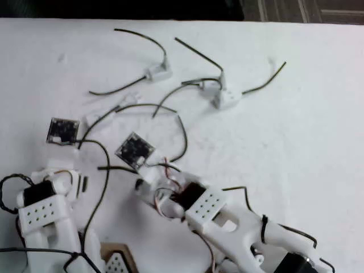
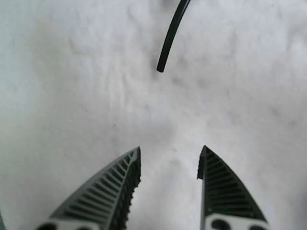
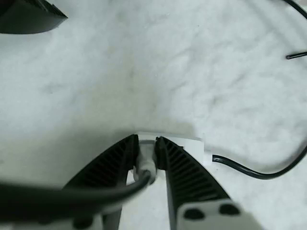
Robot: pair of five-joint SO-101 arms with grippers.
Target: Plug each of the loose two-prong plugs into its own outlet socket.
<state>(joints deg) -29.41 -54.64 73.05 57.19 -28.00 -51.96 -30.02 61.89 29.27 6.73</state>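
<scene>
Two black square camera boards sit on my two wrists, one at the left (image 1: 62, 131) and one nearer the middle (image 1: 135, 151). Loose white plugs with dark cables rest farther back (image 1: 157, 72) (image 1: 227, 98). My right gripper (image 3: 146, 140) is shut on a small white plug (image 3: 144, 160), whose black cable trails off across the view; in the high view this gripper (image 1: 143, 183) sits by the middle camera board. My left gripper (image 2: 171, 149) is open above bare table, with a loose cable end (image 2: 160, 68) ahead of it. The left arm (image 1: 42, 205) stands below the left camera board.
Thin dark cables (image 1: 182, 133) loop across the middle of the table among the plugs. Another cable (image 3: 259, 173) curves beside the held plug. A dark shape (image 3: 24, 14) sits at the edge of the right wrist view. The middle of the table's right half (image 1: 307, 148) is bare.
</scene>
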